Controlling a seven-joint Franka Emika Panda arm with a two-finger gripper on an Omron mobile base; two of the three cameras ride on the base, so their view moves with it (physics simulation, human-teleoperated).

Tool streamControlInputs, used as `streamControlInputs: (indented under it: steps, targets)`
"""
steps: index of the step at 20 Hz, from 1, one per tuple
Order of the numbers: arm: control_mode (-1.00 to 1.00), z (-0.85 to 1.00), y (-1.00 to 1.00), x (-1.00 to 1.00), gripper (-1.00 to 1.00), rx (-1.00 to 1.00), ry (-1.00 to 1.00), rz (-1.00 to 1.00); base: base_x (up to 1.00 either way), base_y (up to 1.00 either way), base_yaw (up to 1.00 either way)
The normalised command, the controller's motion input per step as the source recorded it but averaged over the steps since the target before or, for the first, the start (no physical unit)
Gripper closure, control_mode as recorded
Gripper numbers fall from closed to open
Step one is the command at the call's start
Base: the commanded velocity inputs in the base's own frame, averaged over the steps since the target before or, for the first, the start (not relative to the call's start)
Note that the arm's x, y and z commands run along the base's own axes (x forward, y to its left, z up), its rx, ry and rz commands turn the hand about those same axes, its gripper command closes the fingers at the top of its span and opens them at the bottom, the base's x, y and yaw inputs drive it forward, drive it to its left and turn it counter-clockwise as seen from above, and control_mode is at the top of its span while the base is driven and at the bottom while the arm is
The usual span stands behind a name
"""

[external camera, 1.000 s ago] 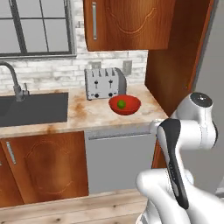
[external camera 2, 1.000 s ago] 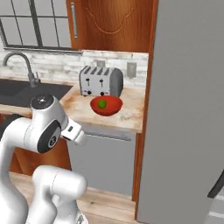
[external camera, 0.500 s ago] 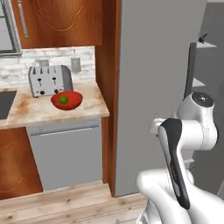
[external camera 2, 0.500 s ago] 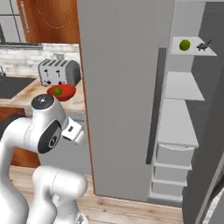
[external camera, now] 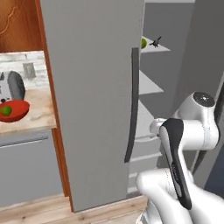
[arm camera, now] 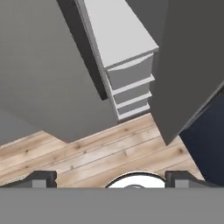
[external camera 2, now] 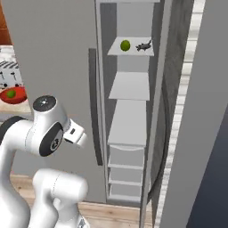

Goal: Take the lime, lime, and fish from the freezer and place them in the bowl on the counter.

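The freezer (external camera 2: 58,67) stands open, and the narrow gap between its door edge and the inner wall looks like the main hazard: a reach swung up too wide could clip the long door handle (external camera: 132,105) or the door panel. The remaining lime (external camera 2: 125,45) and the fish (external camera 2: 143,45) lie close together on the top shelf (external camera 2: 132,50), so I'd guess a sloppy approach to 1 could nudge the other toward the shelf edge.

The gripper (arm camera: 109,179) hangs low, pointing down at the wooden floor (arm camera: 87,153) with its jaws spread wide and nothing between them. Both items sit well above it and further in. 1 lime (external camera: 6,111) already rests in the red bowl (external camera: 13,110) on the counter (external camera: 39,109), off to the left.
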Motion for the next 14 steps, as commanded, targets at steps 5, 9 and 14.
streamControlInputs:
  steps: [5,9,14]
  targets:
    - [1.0,0.0,0.0,0.0,-1.0,0.0,0.0,0.0,1.0,-0.37,0.0]
    - [1.0,0.0,0.0,0.0,-1.0,0.0,0.0,0.0,1.0,-0.25,0.0]
    - [1.0,0.0,0.0,0.0,-1.0,0.0,0.0,0.0,0.59,-0.86,0.0]
